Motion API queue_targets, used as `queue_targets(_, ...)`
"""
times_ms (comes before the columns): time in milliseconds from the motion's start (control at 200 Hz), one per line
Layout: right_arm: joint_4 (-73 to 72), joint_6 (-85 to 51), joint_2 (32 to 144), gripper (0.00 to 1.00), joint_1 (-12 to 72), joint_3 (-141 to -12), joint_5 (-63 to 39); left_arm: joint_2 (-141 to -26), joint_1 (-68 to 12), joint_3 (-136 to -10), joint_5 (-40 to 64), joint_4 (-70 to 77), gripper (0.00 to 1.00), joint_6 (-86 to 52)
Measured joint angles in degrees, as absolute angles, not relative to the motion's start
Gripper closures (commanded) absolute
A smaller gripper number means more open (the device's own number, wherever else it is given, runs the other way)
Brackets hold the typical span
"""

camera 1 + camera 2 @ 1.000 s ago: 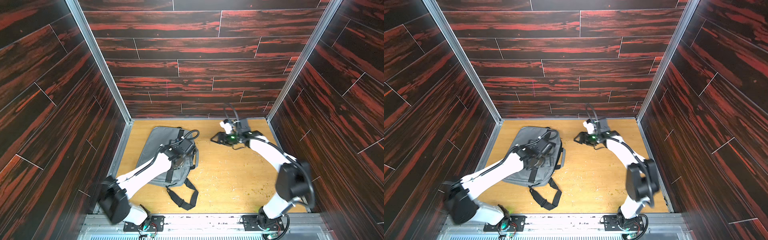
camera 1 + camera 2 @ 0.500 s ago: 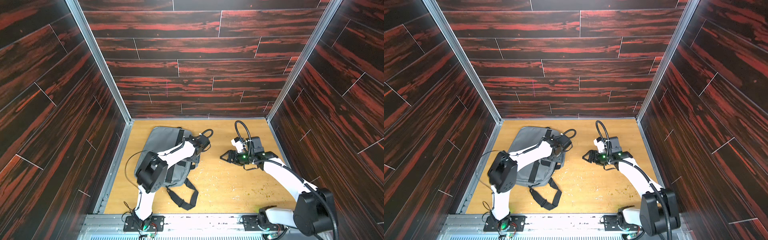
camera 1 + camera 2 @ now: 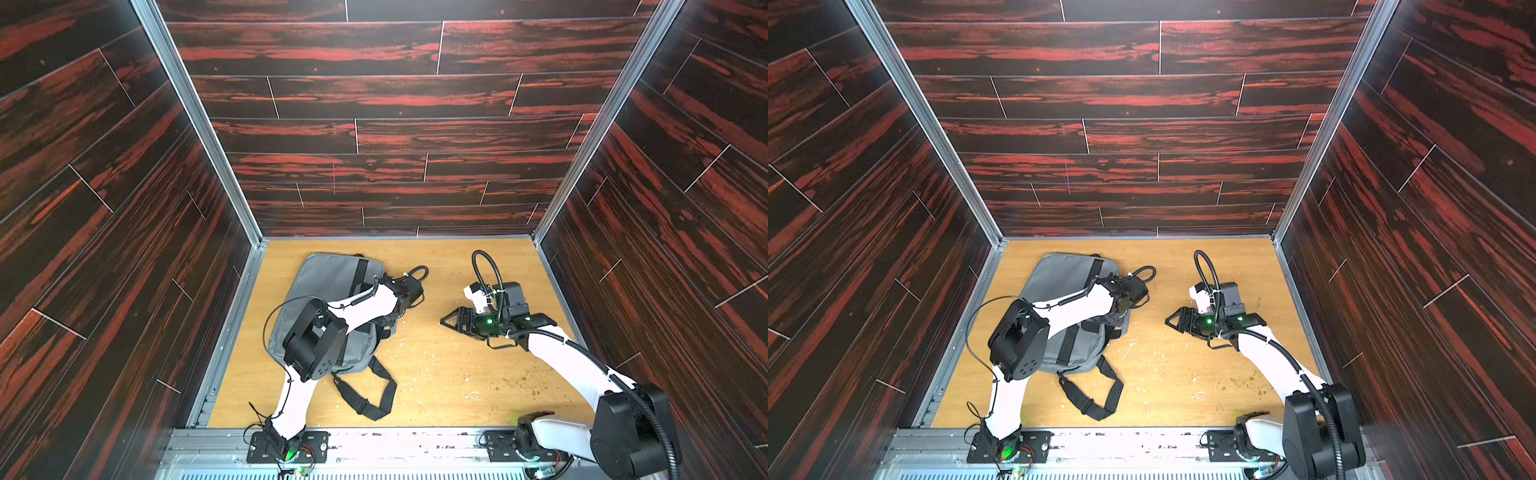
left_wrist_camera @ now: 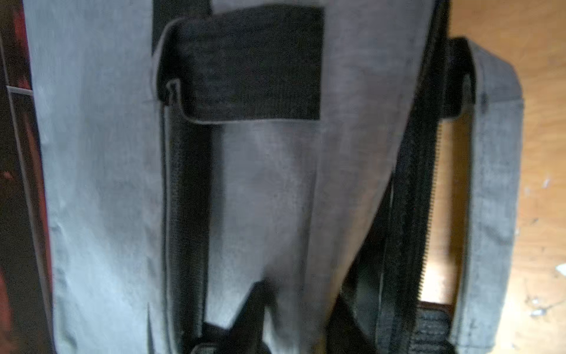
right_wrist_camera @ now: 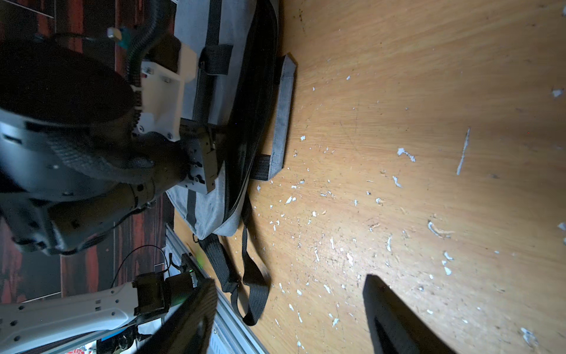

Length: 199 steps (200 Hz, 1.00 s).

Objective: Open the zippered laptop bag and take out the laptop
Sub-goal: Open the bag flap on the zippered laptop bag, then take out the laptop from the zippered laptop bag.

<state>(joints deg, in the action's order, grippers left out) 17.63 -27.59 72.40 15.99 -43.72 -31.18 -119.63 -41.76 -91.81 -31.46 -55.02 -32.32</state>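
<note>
The grey zippered laptop bag (image 3: pixel 328 278) (image 3: pixel 1059 274) lies flat at the table's left, handles toward the middle. Its zipper (image 4: pixel 410 199) runs along that edge and gapes dark in the right wrist view. My left gripper (image 3: pixel 391 321) (image 3: pixel 1121 315) (image 4: pixel 300 318) reaches down at that edge, closing on a raised fold of the bag's top panel (image 5: pixel 219 171). A grey handle (image 5: pixel 283 107) lies flat on the wood. My right gripper (image 3: pixel 451 322) (image 3: pixel 1177 320) (image 5: pixel 291 306) hangs open over bare table, right of the bag, holding nothing. The laptop is hidden.
The bag's black shoulder strap (image 3: pixel 374 399) (image 5: pixel 251 275) loops toward the front metal rail (image 3: pixel 374 440). White flecks and crumbs (image 3: pixel 436 357) dot the wooden table (image 3: pixel 457 266). Dark red-streaked walls close in on three sides.
The left gripper came down at the bag's zipper edge and began closing on the fabric. The right arm drew back from the rear toward the middle, still open.
</note>
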Motion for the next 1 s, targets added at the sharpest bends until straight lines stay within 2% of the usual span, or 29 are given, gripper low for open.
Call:
queue_targets(60,17.04,-27.92,72.40,0.21,15.99,-43.66,-31.57,-119.63,-41.76,-92.12,-31.77,-55.61,1.00,-32.08)
queue_targets(296,6.72,-34.96,72.42,0.21,16.82,-38.65,-35.40,-119.42,-41.74,-95.22,-31.07,-58.72,1.00,-31.44)
queue_targets(431,-4.49,-43.31,75.11,0.24,21.89,-36.25,-36.49,-117.12,-41.54,-97.14,-30.15,-60.86,1.00,-30.94)
queue_targets(551,-17.56,-52.01,82.43,0.28,27.31,-36.10,-36.45,-113.21,-41.45,-98.28,-29.45,-62.67,1.00,-30.37)
queue_targets(747,-30.79,-62.59,95.79,0.37,34.37,-41.47,-33.61,-107.33,-41.34,-98.37,-27.64,-63.86,1.00,-29.58)
queue_targets(997,-37.80,-70.48,109.10,0.40,39.57,-53.41,-30.89,-105.25,-40.03,-98.35,-24.88,-63.92,1.00,-29.61)
